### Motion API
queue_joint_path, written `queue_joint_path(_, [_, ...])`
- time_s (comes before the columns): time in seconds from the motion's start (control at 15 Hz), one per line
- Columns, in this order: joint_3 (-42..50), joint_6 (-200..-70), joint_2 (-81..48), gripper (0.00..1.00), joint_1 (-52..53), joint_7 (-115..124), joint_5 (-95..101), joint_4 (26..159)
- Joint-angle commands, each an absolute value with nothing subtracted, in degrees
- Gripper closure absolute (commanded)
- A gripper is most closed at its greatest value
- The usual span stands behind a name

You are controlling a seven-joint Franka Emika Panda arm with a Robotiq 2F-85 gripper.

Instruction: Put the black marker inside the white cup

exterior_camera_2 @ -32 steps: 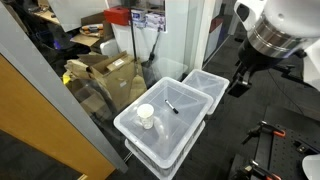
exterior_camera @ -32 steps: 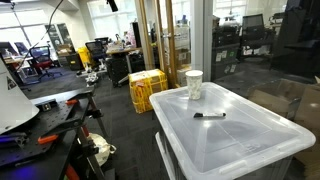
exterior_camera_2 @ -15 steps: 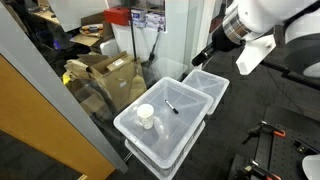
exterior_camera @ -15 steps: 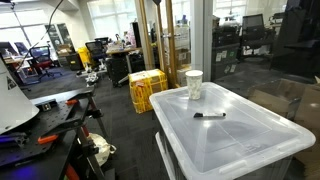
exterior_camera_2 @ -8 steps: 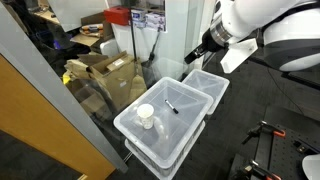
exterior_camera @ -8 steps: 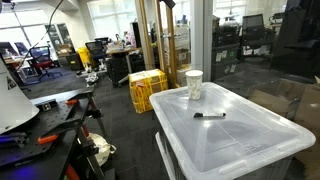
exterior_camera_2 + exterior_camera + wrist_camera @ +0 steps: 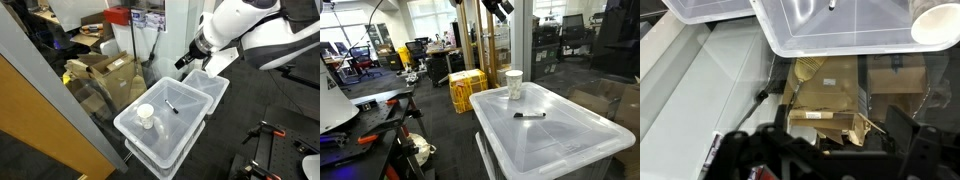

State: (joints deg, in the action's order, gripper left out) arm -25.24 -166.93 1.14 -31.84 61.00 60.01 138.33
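The gripper [image 7: 184,62] hung high in the air with its jaws spread and nothing between them. In the wrist view its dark fingers [image 7: 737,150] sat blurred at the bottom edge, well apart from each other. The black marker [image 7: 529,115] lay flat near the middle of the translucent lid [image 7: 570,140] of a plastic storage bin, well apart from the gripper. The white cup [image 7: 514,84] stood upright on the same lid, close to one corner, near the marker but not touching it. In the wrist view the cup's open rim [image 7: 936,22] showed at the top right. A second bin [image 7: 207,86] of the same kind stood just beside the first, and in that exterior view the gripper appeared over its far edge. Beyond the bins, cardboard boxes [image 7: 110,75] lay behind a glass partition, and a yellow crate [image 7: 467,90] stood on the dark office floor behind the cup's corner.
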Motion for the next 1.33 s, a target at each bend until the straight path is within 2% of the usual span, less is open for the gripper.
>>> queue_joint_path(0.0, [-25.18,-166.95,-6.12,0.00,-31.76,64.69,64.53,133.20])
queue_joint_path(1.27, [-21.42,-168.64,-28.70,0.00,-29.17,68.64,72.57,120.39])
